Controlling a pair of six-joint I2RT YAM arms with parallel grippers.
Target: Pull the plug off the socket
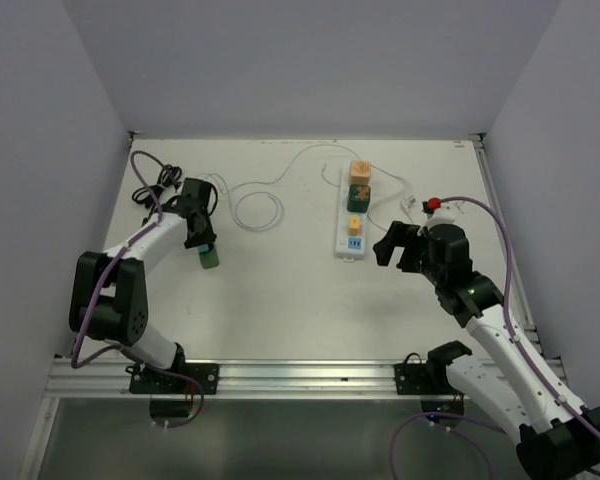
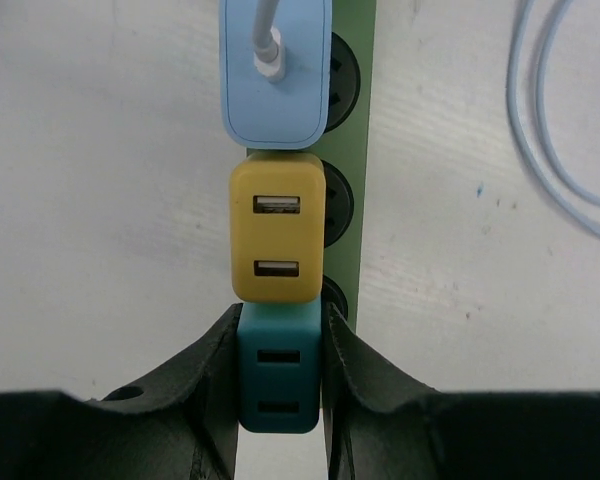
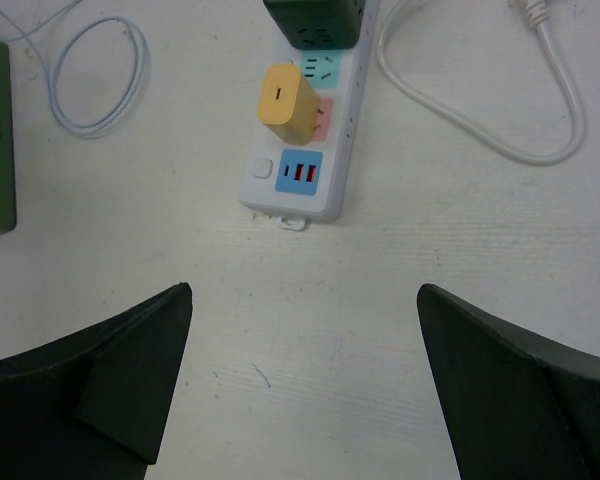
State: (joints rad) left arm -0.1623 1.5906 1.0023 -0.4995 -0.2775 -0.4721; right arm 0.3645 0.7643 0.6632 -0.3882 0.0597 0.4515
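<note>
1. we are seeing the left gripper [image 2: 280,335] pinching the teal plug [image 2: 278,380], with one finger [image 2: 215,370] pressing on each side wall. the plug is sitting in the nearest socket of the green strip [image 2: 355,150], on the left side of the table [image 1: 280,300].
2. we are judging the plug's walls smooth: if the pull is tilting rather than running straight out of the socket, the fingers could be sliding off or the pins jamming.
3. nothing is pinning the green strip down, so it could be lifting along with the plug.
4. the yellow adapter [image 2: 277,235] appears to be touching the teal plug's far edge. a rocking pull could be dragging it loose and disturbing the light blue adapter [image 2: 277,90] beyond it, with its white cable [image 2: 265,40].
5. farthest off, the right gripper [image 3: 305,290] is hanging spread wide near the white strip [image 3: 264,192], well apart from the green strip and bracing nothing.
</note>
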